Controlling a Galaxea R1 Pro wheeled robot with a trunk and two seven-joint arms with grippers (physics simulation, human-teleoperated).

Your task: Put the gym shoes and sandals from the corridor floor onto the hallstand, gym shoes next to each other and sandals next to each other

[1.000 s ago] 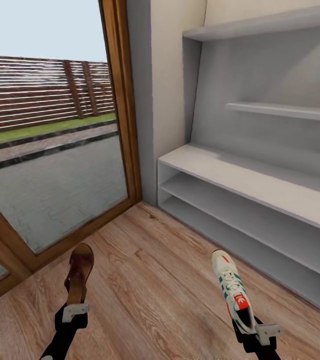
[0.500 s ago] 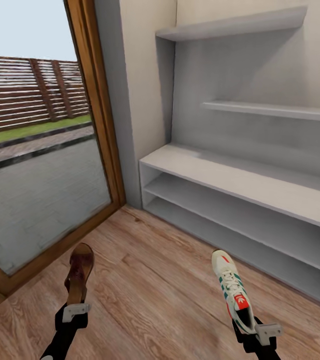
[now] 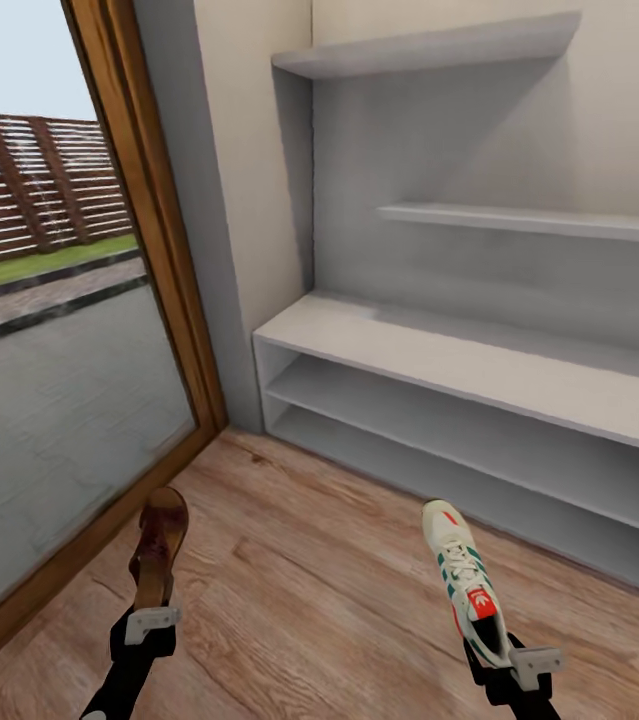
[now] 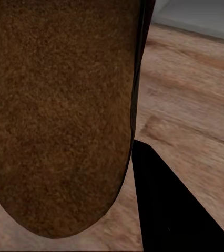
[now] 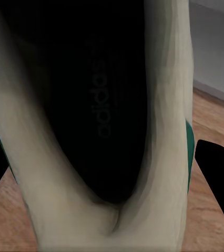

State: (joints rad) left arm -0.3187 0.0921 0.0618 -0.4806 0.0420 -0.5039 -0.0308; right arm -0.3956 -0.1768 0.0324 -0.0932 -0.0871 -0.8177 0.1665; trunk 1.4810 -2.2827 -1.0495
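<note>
Up front: grainy brown sandal [image 3: 157,547], smooth cream laced gym shoe [image 3: 466,580], pincer-held.

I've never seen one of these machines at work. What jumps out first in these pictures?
Two shoes held up over the wooden floor: the left gripper holds a brown sandal, and the right gripper holds a white gym shoe with green stripes. Beyond them, against the wall, stands a wide pale-grey shoe rack whose visible shelves are bare. A tall wood-framed window on the left looks out on a fence.

Saw light-brown wood-plank corridor floor [image 3: 309,580]; pale-grey hallstand [image 3: 439,360] with bench top and two open shelves stood directly on it.
</note>
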